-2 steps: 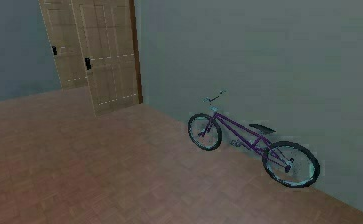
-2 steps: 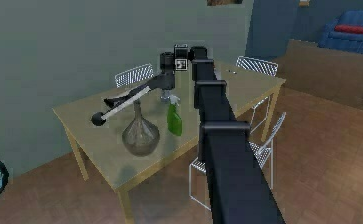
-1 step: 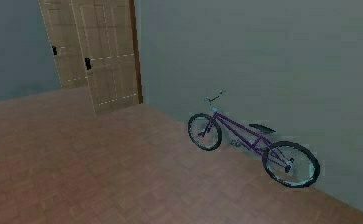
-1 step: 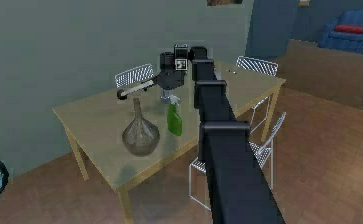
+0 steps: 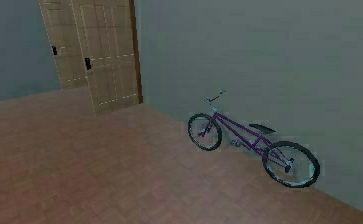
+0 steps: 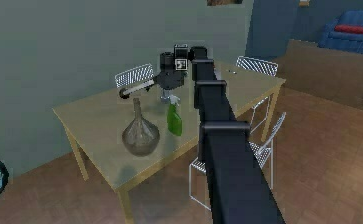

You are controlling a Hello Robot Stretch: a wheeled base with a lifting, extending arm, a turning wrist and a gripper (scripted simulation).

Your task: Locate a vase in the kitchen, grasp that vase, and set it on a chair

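Observation:
A grey vase [image 6: 139, 135] with a round belly and a narrow neck stands on the wooden table [image 6: 99, 125] in the arm side view. The dark arm [image 6: 224, 140] rises from the bottom edge over the table. At its far end the gripper [image 6: 139, 90] reaches left, just above the vase's neck. The table and a chair lie behind the fingers, so I cannot tell whether the gripper holds anything. White wire chairs stand around the table: one behind it [image 6: 134, 75], one at the far right end [image 6: 257, 68], and one on the near side [image 6: 271, 138].
A green bottle [image 6: 175, 120] stands on the table right of the vase. A blue sofa [image 6: 349, 35] sits at the upper right. In the forward view a purple bicycle [image 5: 251, 140] leans on the grey wall, with wooden doors [image 5: 94, 50] at the back left and tiled floor in front.

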